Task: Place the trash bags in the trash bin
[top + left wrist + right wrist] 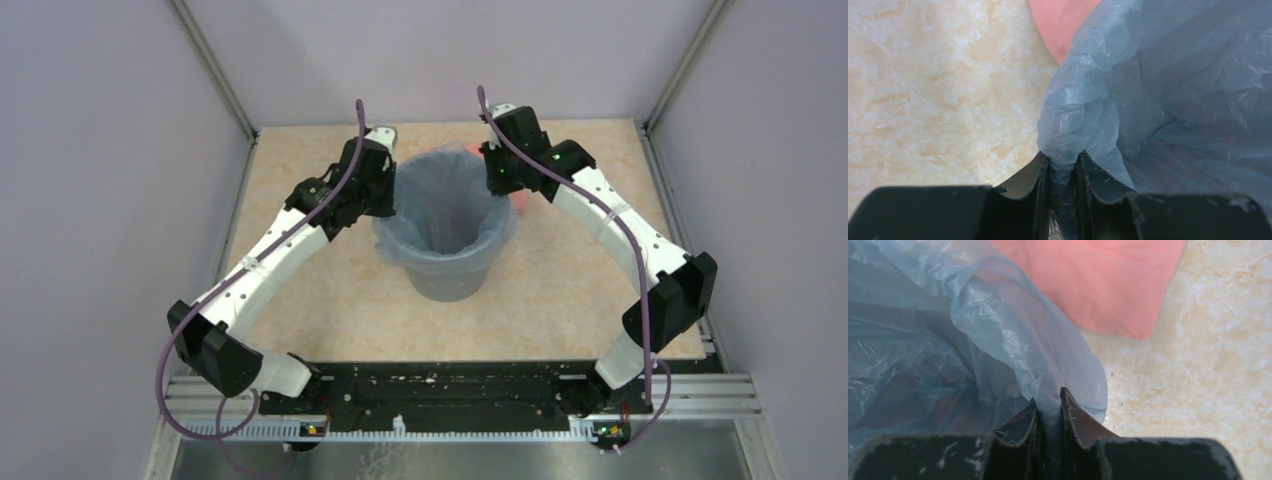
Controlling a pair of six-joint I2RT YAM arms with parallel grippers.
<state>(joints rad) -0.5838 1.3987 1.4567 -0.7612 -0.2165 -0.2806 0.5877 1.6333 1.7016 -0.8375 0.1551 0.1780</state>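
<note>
pinching trash bag (pixel 1158 90), left claw (pixel 1063 161), right claw (pixel 1048 401), seemingly lining trash bin (pixel 450 281)

The pale-blue bag (pixel 445 195) lines the grey bin (pixel 447 285), left arm (pixel 290 225) and right arm (pixel 605 205) flanking its rim.

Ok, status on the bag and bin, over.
Left end effector shut on thin pale-blue plastic bag; right end effector too. Bag lining round grey plastic bin. Salmon-pink cloth behind, not blocking.
</note>
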